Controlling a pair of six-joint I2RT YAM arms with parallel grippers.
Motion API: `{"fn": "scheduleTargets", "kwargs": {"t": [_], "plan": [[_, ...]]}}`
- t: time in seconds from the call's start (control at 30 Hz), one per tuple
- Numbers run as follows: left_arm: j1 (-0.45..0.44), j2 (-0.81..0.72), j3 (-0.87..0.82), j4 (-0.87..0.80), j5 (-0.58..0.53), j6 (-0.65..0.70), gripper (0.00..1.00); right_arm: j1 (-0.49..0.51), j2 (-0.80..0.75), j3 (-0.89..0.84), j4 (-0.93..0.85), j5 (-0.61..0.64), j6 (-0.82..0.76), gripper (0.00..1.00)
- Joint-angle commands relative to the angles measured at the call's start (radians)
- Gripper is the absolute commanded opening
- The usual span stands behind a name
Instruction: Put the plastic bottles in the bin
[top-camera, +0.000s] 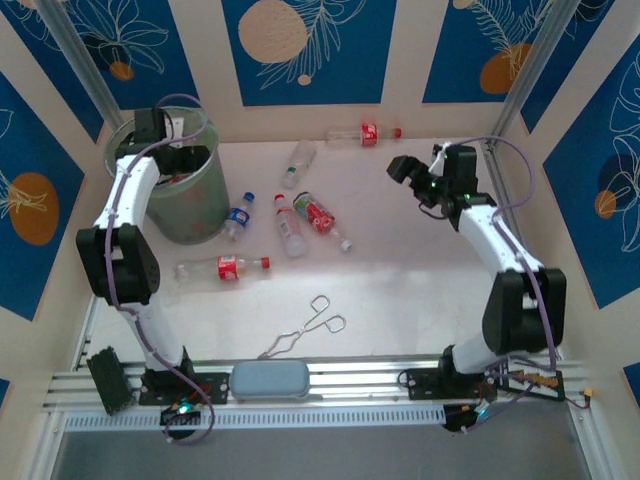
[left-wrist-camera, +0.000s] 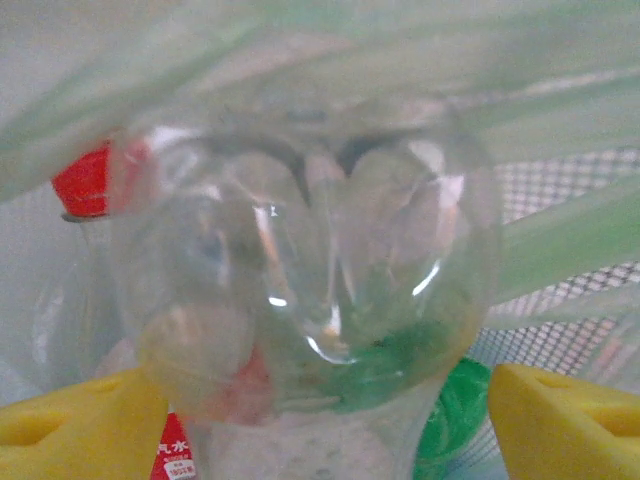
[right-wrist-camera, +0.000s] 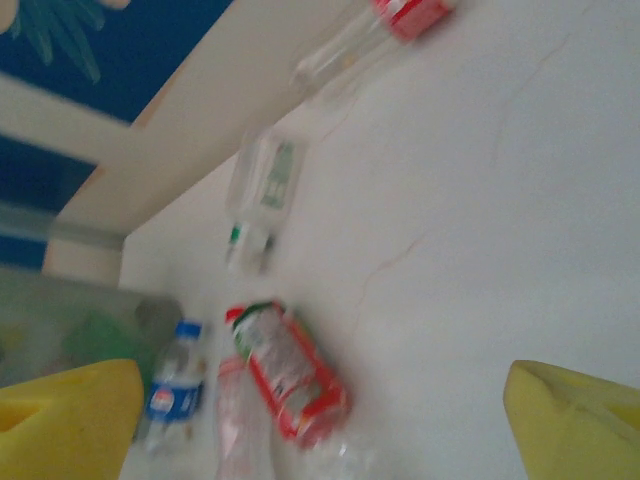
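- My left pincer (top-camera: 163, 128) hangs over the mouth of the bin (top-camera: 196, 218). Its fingers (left-wrist-camera: 80, 425) stand wide, clamping nothing.
- A clear bottle (left-wrist-camera: 310, 270) sits between them, base toward the lens, above a red cap (left-wrist-camera: 85, 180) and a green bottle (left-wrist-camera: 455, 400) inside the bin.
- My right pincer (top-camera: 405, 168) is wide and empty above the worktop (top-camera: 420, 290).
- Six bottles lie on the worktop, including a red-labelled one (right-wrist-camera: 290, 370) just beside a blue-labelled one (right-wrist-camera: 175, 385).
- Risk: the freed bottle may catch on a finger or the rim and tip out.
- Risk: lifting the left arm carelessly may snag the rim and topple the bin.
- Risk: the round bottles may roll from closing fingers, and gripping one in the cluster may shove its neighbours.
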Motion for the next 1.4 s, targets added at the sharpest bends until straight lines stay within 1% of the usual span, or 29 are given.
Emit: {"fn": "scheduleTargets", "kwargs": {"t": [0.0, 0.07, 0.13, 0.23, 0.3, 0.37, 0.4, 0.47, 0.53, 0.57, 0.63, 0.73, 0.87, 0.97, 1.07, 1.23, 1.37], "plan": [[0.008, -0.094, 0.083, -0.027, -0.028, 0.011, 0.87, -0.032, 0.155, 0.151, 0.034, 0.144, 0.076, 0.89], [0.009, -0.125, 0.116, -0.036, -0.059, 0.017, 0.88, -0.043, 0.301, 0.291, 0.029, 0.157, 0.078, 0.85], [0.009, -0.166, 0.130, -0.043, -0.088, 0.017, 0.89, -0.049, 0.443, 0.451, 0.009, 0.142, 0.058, 0.80], [0.001, -0.258, 0.113, -0.074, -0.126, -0.017, 0.91, -0.048, 0.660, 0.726, -0.091, 0.144, 0.032, 0.78], [-0.028, -0.357, 0.021, -0.047, -0.141, -0.051, 0.92, -0.051, 0.800, 0.923, -0.173, 0.137, 0.047, 0.76], [-0.088, -0.473, -0.113, 0.017, -0.134, -0.089, 0.92, -0.054, 0.944, 1.123, -0.250, 0.137, 0.082, 0.72], [-0.108, -0.516, -0.175, 0.048, -0.119, -0.114, 0.92, -0.054, 0.998, 1.201, -0.274, 0.139, 0.097, 0.70], [-0.148, -0.597, -0.291, 0.115, -0.049, -0.172, 0.92, -0.053, 1.124, 1.384, -0.321, 0.150, 0.123, 0.62], [-0.196, -0.650, -0.363, 0.133, -0.050, -0.186, 0.91, -0.053, 1.226, 1.530, -0.348, 0.153, 0.156, 0.57], [-0.220, -0.670, -0.388, 0.132, -0.058, -0.189, 0.91, -0.055, 1.264, 1.572, -0.341, 0.144, 0.185, 0.56], [-0.251, -0.696, -0.424, 0.130, -0.045, -0.199, 0.91, -0.060, 1.297, 1.573, -0.299, 0.127, 0.240, 0.56], [-0.280, -0.718, -0.456, 0.133, -0.022, -0.213, 0.91, -0.061, 1.300, 1.490, -0.203, 0.096, 0.322, 0.63], [-0.287, -0.736, -0.488, 0.157, -0.019, -0.222, 0.91, -0.059, 1.331, 1.453, -0.115, 0.070, 0.418, 0.68], [-0.287, -0.736, -0.501, 0.171, -0.015, -0.227, 0.92, -0.059, 1.393, 1.517, -0.095, 0.058, 0.494, 0.71], [-0.288, -0.736, -0.513, 0.185, -0.019, -0.234, 0.91, -0.054, 1.451, 1.584, -0.093, 0.074, 0.540, 0.75], [-0.287, -0.729, -0.528, 0.208, -0.024, -0.253, 0.91, -0.045, 1.484, 1.576, -0.015, 0.074, 0.598, 0.81], [-0.289, -0.705, -0.539, 0.240, -0.018, -0.278, 0.91, -0.025, 1.513, 1.583, 0.068, 0.076, 0.618, 0.83]]}}
